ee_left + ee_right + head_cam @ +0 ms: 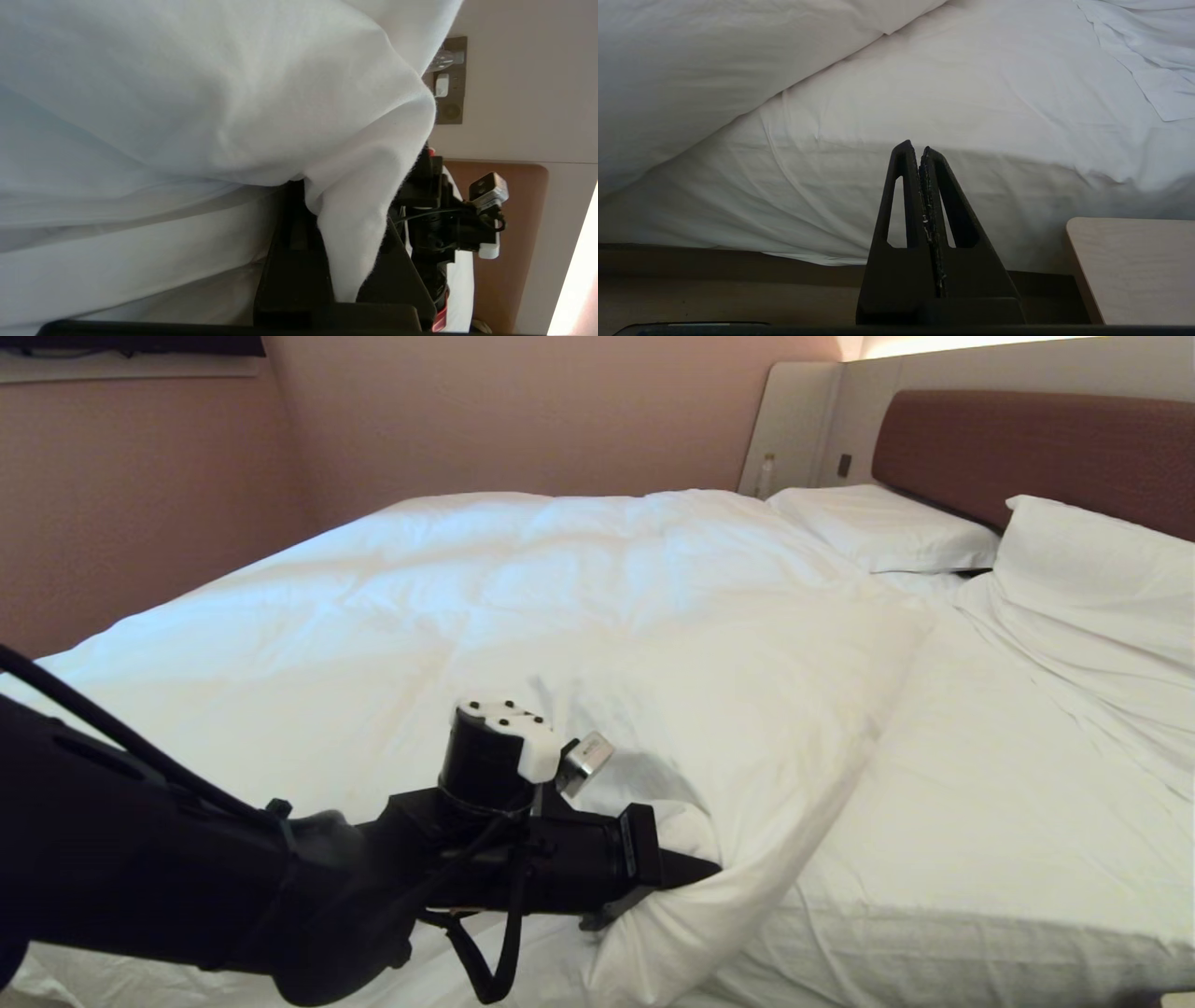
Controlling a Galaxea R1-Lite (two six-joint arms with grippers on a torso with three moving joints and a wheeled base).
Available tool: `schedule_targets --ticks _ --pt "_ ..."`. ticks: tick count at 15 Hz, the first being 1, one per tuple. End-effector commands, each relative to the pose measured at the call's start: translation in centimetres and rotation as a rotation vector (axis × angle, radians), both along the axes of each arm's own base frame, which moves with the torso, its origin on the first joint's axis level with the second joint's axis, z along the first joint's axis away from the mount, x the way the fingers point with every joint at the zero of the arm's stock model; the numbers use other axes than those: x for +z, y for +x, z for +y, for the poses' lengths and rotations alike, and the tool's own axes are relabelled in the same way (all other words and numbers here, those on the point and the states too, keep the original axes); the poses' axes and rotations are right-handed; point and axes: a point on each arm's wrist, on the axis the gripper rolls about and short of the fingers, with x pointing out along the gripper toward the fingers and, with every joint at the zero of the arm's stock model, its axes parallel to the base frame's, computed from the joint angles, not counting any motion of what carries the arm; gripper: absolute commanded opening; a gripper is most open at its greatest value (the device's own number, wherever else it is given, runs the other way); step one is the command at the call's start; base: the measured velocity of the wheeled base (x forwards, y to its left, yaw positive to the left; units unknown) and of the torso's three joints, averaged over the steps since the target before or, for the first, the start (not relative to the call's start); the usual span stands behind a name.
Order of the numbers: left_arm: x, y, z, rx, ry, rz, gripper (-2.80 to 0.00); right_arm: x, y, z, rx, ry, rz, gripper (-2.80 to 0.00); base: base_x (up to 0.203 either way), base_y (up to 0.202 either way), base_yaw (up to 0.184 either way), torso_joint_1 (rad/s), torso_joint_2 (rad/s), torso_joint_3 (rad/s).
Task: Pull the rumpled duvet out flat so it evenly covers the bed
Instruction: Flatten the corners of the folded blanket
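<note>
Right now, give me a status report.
Left gripper shut on duvet corner. Right gripper shut, empty, beside bed. Sheet near the pillows uncovered. Nothing in the way.

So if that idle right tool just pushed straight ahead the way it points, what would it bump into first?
Most likely the sheeted side of the bed just beyond the shut right tool, below the duvet; depth is hard to judge.

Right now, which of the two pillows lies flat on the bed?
The far pillow, by the headboard's corner, lies flat; the nearer pillow leans up against the headboard.
</note>
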Motion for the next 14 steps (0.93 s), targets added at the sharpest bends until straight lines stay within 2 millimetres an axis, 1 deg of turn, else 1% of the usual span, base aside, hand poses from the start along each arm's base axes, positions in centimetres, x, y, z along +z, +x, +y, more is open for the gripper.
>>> schedule_targets --ticks 1,3,4,5,8,10,11,13,14 --pt "-0.8 -0.1 -0.1 -0.007 0.016 0.025 -2.8 0.0 0.0 0.0 0.0 0.0 0.0 -2.8 0.0 0.0 0.0 0.0 0.0 0.0" --pt "-1.0 -0.1 -0.1 -0.008 0.019 0.029 -2.8 0.0 0.0 0.0 0.0 0.0 0.0 -2.8 0.0 0.0 0.0 0.0 0.0 0.0" --pt "-1.0 -0.1 -0.1 -0.008 0.02 0.029 -1.37 0.0 0.0 0.0 0.0 0.0 0.0 -2.8 0.0 0.0 0.0 0.0 0.0 0.0" --pt "-1.1 0.0 -0.2 -0.006 0.023 0.033 0.0 0.0 0.0 0.0 0.0 0.0 0.0 -2.8 0.0 0.0 0.0 0.0 0.0 0.0" --pt "-1.0 -0.1 -0.1 -0.007 0.022 0.028 0.0 0.0 0.0 0.0 0.0 0.0 0.0 -2.8 0.0 0.0 0.0 0.0 0.0 0.0" --pt "0.1 -1.0 -0.1 -0.022 0.001 -0.011 0.0 0.0 0.0 0.0 0.0 0.0 0.0 -2.8 0.0 0.0 0.0 0.0 0.0 0.0" --pt "0.4 -1.1 0.0 -0.024 -0.002 -0.019 0.0 0.0 0.0 0.0 0.0 0.0 0.0 -2.8 0.0 0.0 0.0 0.0 0.0 0.0" --pt "2.4 -2.4 1.2 -0.022 -0.04 -0.065 0.0 0.0 0.0 0.0 0.0 0.0 0.0 -2.8 0.0 0.0 0.0 0.0 0.0 0.0" --pt "2.7 -3.2 2.1 -0.015 -0.042 -0.072 0.0 0.0 0.0 0.0 0.0 0.0 0.0 -2.8 0.0 0.0 0.0 0.0 0.0 0.0"
